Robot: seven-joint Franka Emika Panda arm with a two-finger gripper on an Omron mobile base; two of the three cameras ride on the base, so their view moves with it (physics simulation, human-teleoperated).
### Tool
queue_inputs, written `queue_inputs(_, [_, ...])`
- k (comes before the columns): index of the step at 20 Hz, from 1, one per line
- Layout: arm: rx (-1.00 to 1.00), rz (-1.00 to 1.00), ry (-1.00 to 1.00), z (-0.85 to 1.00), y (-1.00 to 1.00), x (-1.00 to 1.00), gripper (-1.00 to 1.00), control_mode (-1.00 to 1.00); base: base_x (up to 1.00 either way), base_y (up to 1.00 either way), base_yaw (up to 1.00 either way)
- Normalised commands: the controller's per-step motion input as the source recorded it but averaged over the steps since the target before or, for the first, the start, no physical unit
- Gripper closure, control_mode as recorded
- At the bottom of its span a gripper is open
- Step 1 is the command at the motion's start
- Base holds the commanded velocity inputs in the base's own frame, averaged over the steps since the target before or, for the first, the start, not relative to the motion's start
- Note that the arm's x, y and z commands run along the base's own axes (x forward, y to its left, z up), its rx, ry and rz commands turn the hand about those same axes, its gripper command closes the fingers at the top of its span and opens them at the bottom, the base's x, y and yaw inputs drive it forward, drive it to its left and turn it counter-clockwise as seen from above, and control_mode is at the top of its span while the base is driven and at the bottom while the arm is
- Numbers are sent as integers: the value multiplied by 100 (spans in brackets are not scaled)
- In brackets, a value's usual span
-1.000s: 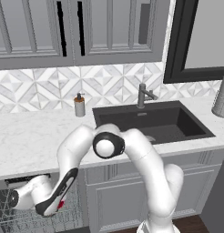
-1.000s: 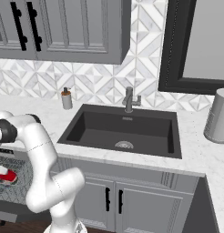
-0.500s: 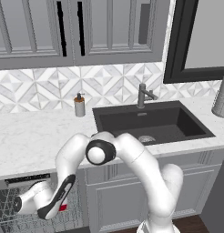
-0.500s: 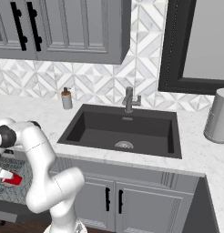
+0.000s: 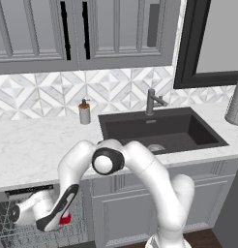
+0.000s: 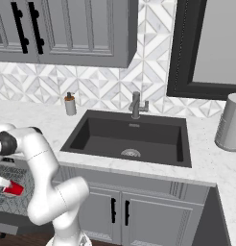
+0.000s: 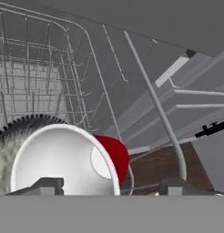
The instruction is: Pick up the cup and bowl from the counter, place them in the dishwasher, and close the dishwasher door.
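The red cup (image 5: 66,219) lies on its side in the wire rack (image 5: 9,231) of the open dishwasher (image 5: 29,192), under the counter (image 5: 34,150). In the hand view its pale mouth faces me and its red wall (image 7: 117,155) shows to the right. My gripper (image 7: 109,186) is open, with its fingertips (image 7: 46,184) wide apart either side of the cup's red wall, and it sits low at the rack (image 5: 59,221). In the right base view the cup (image 6: 12,188) rests at the far left. A speckled grey round shape (image 7: 3,157) behind the cup looks like the bowl. A dark slab (image 6: 9,222) below the rack seems to be the dishwasher door, lowered.
A beige soap dispenser (image 5: 84,112) stands by the dark sink (image 5: 159,131) with its faucet (image 5: 152,100). A grey canister (image 6: 229,122) stands on the counter at the far right. Grey cabinets (image 5: 140,208) flank the dishwasher, and my own arm (image 5: 106,162) bends over its opening.
The arm has sunk slightly toward the rack. The jaws, shut on the cup before, now stand wide apart, and the cup rests in the rack.
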Motion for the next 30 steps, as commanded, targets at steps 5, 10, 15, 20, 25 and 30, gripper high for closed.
queue_inputs(5, [25, 0, 6, 44, 0, 0, -100, -100, 0, 0, 0])
queue_inputs(10, [21, 2, 9, 58, 4, -16, -100, -100, 0, 0, 0])
queue_inputs(15, [7, 4, 11, 57, 17, -19, -100, -100, 0, 0, 0])
queue_inputs(20, [2, 6, 12, 25, 10, -28, -100, -100, 0, 0, 0])
queue_inputs(25, [-1, 10, 7, 0, 31, -70, -100, -100, 0, 0, 0])
queue_inputs(30, [0, 2, 7, -39, 28, -51, -100, -100, 0, 0, 0])
